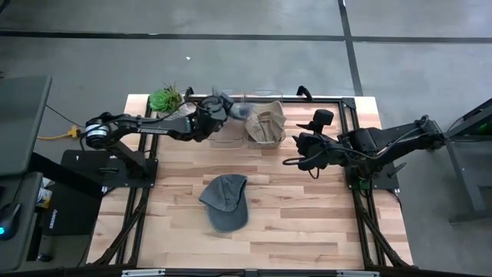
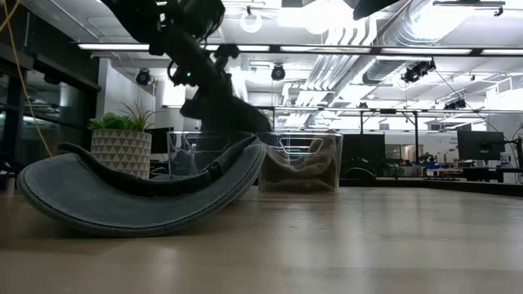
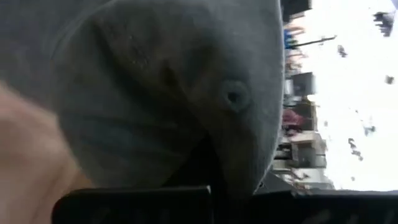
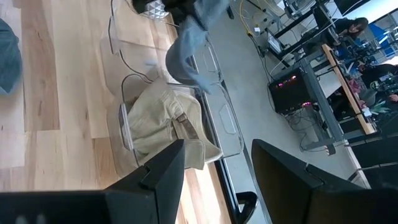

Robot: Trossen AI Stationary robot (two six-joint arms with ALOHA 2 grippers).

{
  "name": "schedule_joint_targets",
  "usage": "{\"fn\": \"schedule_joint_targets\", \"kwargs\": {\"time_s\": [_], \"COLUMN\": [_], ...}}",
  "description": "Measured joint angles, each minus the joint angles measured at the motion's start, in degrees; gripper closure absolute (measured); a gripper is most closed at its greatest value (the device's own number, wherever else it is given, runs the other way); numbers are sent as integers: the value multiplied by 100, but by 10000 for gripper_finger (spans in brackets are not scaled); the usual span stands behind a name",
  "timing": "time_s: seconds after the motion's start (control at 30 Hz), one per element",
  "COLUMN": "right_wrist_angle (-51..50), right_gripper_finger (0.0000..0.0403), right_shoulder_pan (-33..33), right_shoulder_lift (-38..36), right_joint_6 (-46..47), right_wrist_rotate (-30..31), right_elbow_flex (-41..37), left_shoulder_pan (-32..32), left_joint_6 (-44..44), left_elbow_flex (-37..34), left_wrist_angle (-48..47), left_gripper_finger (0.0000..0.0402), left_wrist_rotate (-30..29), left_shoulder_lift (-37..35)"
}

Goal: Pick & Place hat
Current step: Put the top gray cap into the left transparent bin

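My left gripper [image 1: 217, 109] is at the table's far side, shut on a grey-blue hat [image 4: 186, 53] that hangs over the clear bins; the hat fills the left wrist view [image 3: 168, 93]. A second grey hat [image 1: 227, 201] lies loose on the wood near the table's middle, resting on its curved underside [image 2: 139, 196]. A beige hat [image 1: 265, 123] sits inside the right-hand clear bin [image 4: 127, 134]. My right gripper [image 1: 304, 151] waits open to the right of the bins, its fingers [image 4: 163, 167] partly spread and touching nothing. My left gripper holds the grey-blue hat from the side, and the hat hangs below it [image 4: 194, 25], lifted clear of the table over the bins. The fingertips show in front of the cloth in the left wrist view, but the part held cannot be told.
Two clear plastic bins stand side by side at the far edge; the left one [image 1: 225, 135] shows no hat inside. A potted plant [image 1: 164, 98] stands at the far left corner. Bare wood lies around the loose grey hat. Black frame rails run along both table sides.
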Motion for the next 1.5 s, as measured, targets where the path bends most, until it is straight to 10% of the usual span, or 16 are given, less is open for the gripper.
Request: {"fn": "schedule_joint_targets", "kwargs": {"time_s": [0.8,1.5], "right_wrist_angle": [14,14], "right_gripper_finger": [222,222], "right_shoulder_pan": [0,0], "right_shoulder_lift": [2,2], "right_joint_6": [-7,-7], "right_wrist_rotate": [0,-90], "right_elbow_flex": [-2,-2], "left_shoulder_pan": [-37,-37], "left_joint_6": [-2159,-1507], "left_elbow_flex": [-17,-17], "left_wrist_angle": [-2456,-2078], "left_gripper_finger": [391,221], "left_wrist_rotate": [1506,2220], "left_shoulder_lift": [15,9]}}
